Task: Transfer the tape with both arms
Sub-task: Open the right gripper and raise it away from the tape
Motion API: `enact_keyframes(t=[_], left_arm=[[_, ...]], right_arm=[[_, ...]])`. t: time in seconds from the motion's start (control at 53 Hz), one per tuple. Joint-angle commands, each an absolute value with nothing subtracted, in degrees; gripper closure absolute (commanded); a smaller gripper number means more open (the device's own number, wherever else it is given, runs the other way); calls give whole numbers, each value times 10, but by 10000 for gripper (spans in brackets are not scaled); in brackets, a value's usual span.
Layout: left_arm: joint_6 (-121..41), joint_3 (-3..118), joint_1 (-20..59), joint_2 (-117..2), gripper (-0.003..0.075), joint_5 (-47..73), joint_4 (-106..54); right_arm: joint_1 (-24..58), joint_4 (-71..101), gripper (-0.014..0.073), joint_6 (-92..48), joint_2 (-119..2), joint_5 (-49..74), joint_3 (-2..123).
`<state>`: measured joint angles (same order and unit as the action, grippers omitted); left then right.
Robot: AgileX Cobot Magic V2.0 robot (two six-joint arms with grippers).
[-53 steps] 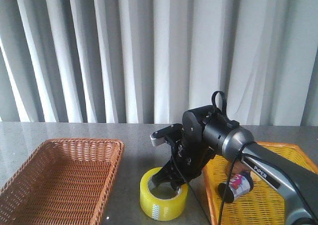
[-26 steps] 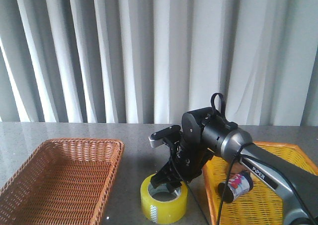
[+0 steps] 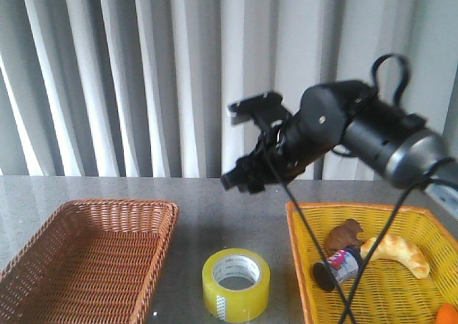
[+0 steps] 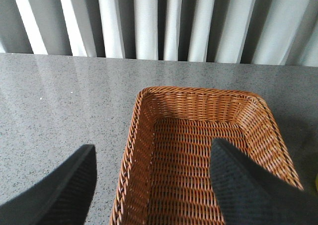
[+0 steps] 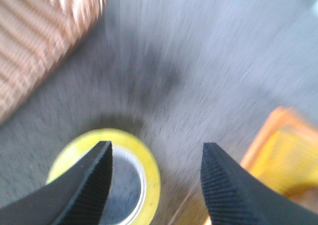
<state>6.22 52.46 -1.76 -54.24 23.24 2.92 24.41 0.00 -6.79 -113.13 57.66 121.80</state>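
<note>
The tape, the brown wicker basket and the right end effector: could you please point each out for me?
tape (image 3: 236, 285), front view, on its yellow outer wall.
brown wicker basket (image 4: 198, 93), left wrist view, on its far rim.
right end effector (image 5: 156, 158), right wrist view, midway between its fingertips.

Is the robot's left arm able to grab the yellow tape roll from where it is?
Probably yes. The tape lies flat on bare table between the brown basket and the yellow basket, nothing covering it. The left gripper hangs open over the brown basket.

Front view faces curtain, wrist views downward, sharing wicker basket (image 3: 93, 256)
</note>
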Motion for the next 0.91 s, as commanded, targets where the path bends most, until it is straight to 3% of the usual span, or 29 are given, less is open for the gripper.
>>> enact_keyframes(t=[0.0, 0.321, 0.547, 0.717, 0.887], left_arm=[[58, 544, -9, -538, 256, 193, 32], [25, 544, 26, -538, 256, 191, 36], [24, 544, 26, -538, 256, 184, 11], [24, 544, 37, -539, 256, 164, 8], [24, 544, 50, -564, 256, 161, 0]], right_arm=[[240, -19, 242, -71, -1039, 513, 1236], [209, -187, 424, -13, -919, 527, 1235], [44, -126, 610, 0, -849, 521, 1143], [-48, -46, 603, -14, -794, 441, 985], [-57, 0, 602, -67, -768, 361, 848]])
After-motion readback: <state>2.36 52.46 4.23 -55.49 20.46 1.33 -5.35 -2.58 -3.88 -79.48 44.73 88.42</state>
